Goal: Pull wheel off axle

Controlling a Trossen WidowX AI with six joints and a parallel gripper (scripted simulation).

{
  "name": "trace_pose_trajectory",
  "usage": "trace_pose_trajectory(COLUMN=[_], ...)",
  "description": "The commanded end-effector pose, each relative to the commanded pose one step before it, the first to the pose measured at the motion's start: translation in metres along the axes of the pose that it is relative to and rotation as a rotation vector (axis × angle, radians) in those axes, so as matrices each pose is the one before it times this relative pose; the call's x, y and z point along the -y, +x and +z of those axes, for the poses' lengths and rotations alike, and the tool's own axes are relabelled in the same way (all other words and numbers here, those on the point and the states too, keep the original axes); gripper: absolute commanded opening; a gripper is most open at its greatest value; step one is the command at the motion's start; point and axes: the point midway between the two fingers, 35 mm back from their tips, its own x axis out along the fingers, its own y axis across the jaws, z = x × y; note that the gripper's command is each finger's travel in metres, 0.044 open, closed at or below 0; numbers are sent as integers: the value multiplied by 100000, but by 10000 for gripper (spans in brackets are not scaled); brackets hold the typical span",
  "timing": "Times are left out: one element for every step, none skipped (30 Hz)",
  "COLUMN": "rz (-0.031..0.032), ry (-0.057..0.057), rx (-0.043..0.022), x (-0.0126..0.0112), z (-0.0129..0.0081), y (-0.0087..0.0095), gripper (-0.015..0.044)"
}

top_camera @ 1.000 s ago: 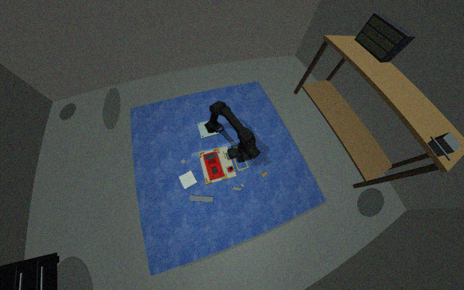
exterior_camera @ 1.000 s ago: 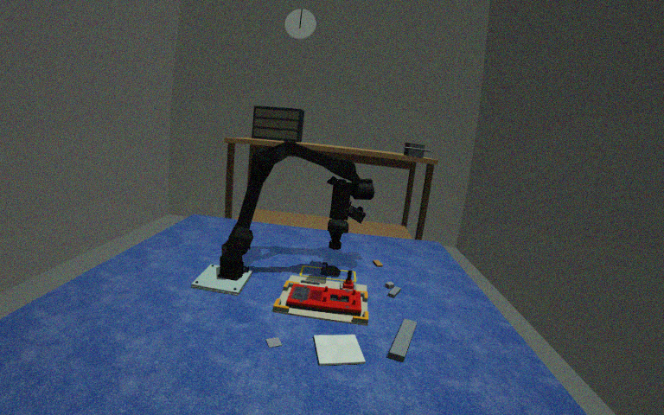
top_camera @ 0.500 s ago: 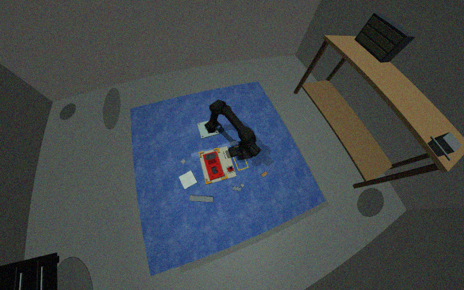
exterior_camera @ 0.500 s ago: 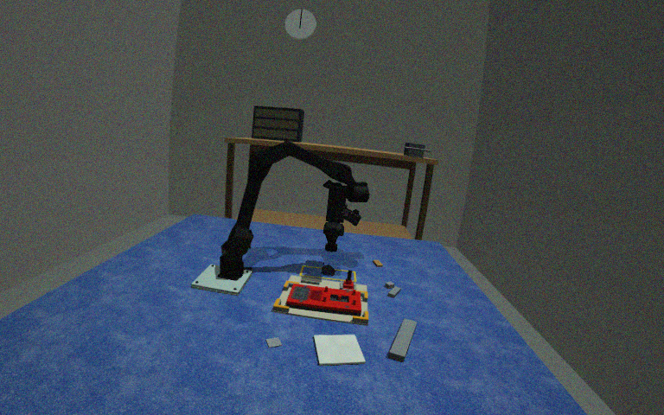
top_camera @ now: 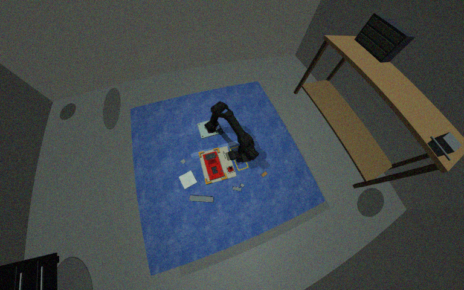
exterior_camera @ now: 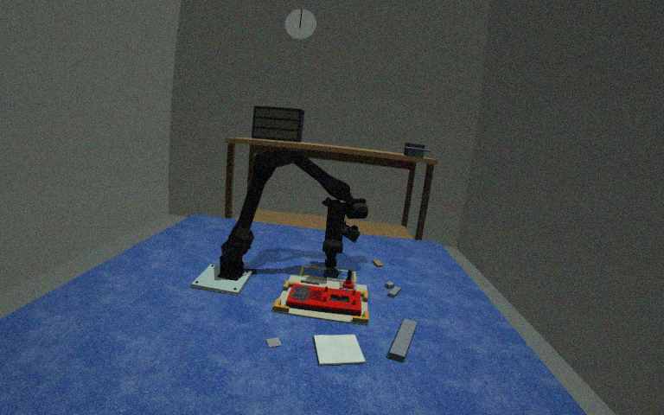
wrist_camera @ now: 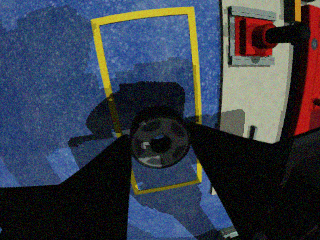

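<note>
The dark round wheel [wrist_camera: 175, 143] [exterior_camera: 331, 272] is held between my two fingertips, its centre hole visible in the wrist view. My gripper [wrist_camera: 158, 134] is shut on it and points down, low over the marked area. The marked area is a yellow rectangular outline [wrist_camera: 145, 14] [exterior_camera: 354, 276] [top_camera: 243, 169]. In the wrist view the wheel overlaps the inside of its near half. Whether the wheel touches the table cannot be told. The upright black axle [wrist_camera: 286, 35] [exterior_camera: 349, 275] stands bare on its red block [wrist_camera: 247, 37] [top_camera: 230, 168], beside the marked area.
A pale board [top_camera: 231, 173] [wrist_camera: 237, 95] carries the axle block and a red panel [top_camera: 219, 174] [exterior_camera: 322, 304] with orange corner brackets. A white square [top_camera: 187, 179] [exterior_camera: 338, 349], a long grey bar [top_camera: 201, 198] [exterior_camera: 403, 338] and an orange piece [top_camera: 264, 174] [exterior_camera: 377, 263] lie around it.
</note>
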Motion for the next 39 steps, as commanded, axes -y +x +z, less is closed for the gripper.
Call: trace_pose_trajectory(rz=[-1017,-3,-2,-1,0,0,0,0,0,0,0,0,712,0,0,0,0,0,0,0,0,0,-22,-38,-56,-78,-85,-96,-112,-107,-68,-23,0,0,0,720,-40,-68,-87], ry=[291,0,0,0,0,0,0,0,0,0,0,0,-120,0,0,0,0,0,0,0,0,0,4,7,10,14,15,17,20,18,11,4,0,0,0,-543,24,39,50], rx=[-1267,-5,-3,-1,0,0,0,0,0,0,0,0,614,0,0,0,0,0,0,0,0,0,-18,-31,-47,-66,-72,-82,-97,-94,-60,-20,0,0,0,658,-52,-88,-112], x=[296,25,17,6,0,0,0,0,0,0,0,0,-169,0,0,0,0,0,0,0,0,0,-10,-16,-21,-22,-15,-5,8,23,22,9,0,0,0,-57,141,239,311], z=[-479,-55,-36,-13,0,0,0,0,0,0,0,0,222,0,0,0,0,0,0,0,0,0,20,32,40,42,26,7,-23,-51,-47,-18,0,0,0,18,-332,-560,-724], y=[2785,431,259,86,0,0,0,0,0,0,0,0,-395,0,0,0,0,0,0,0,0,0,-190,-332,-494,-692,-746,-843,-978,-930,-585,-196,0,0,0,628,-296,-481,-588], gripper=[0,0,0,0,0,0,0,0,0,0,0,0,26,53,79,105,131,157,184,210,236,263,289,300,300,300,300,300,300,300,300,300,300,300,300,326,352,379,405])
